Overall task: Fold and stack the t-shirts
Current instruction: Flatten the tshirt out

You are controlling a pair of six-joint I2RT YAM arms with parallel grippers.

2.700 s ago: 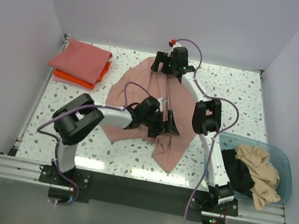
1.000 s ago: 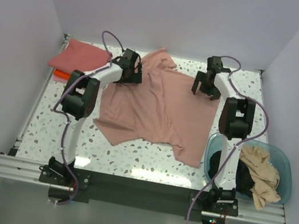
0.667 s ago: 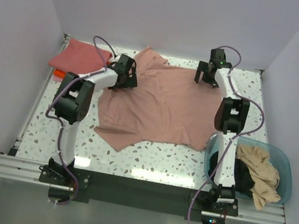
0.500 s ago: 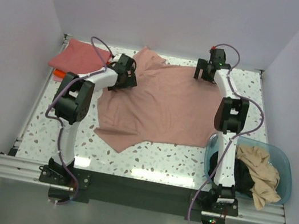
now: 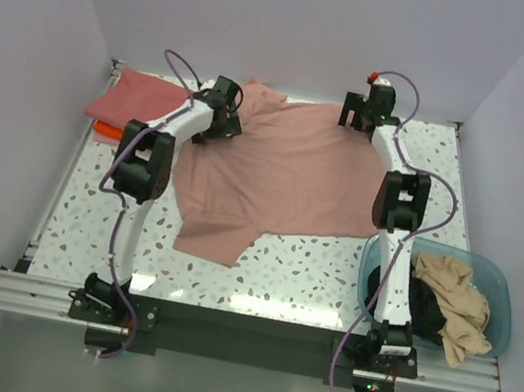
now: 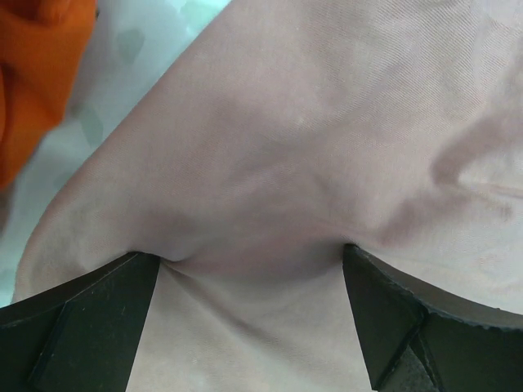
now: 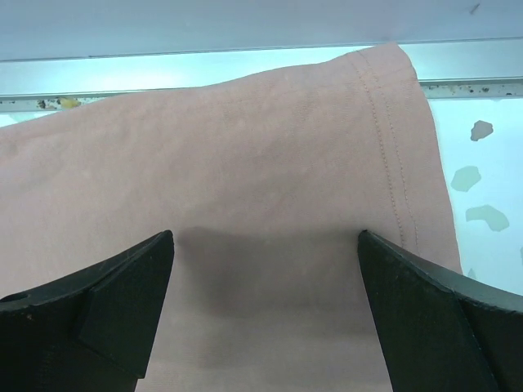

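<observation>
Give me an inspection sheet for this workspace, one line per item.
Surface: speckled table.
Job's things: dusty pink t-shirt spread out mid-table; coral red t-shirt folded atop orange t-shirt, far left; tan t-shirt and black t-shirt crumpled in the tub.
Clutter: blue plastic tub, near right.
Grippers: left gripper and right gripper open, fingertips on the pink shirt's far side.
Cables: purple cables run along both arms.
Surroundings: plain pale walls on three sides.

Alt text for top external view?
A dusty pink t-shirt lies spread on the table, left gripper and right gripper at its far side. A coral red shirt sits folded on an orange shirt far left; a blue tub near right holds a tan shirt and a black shirt.
</observation>
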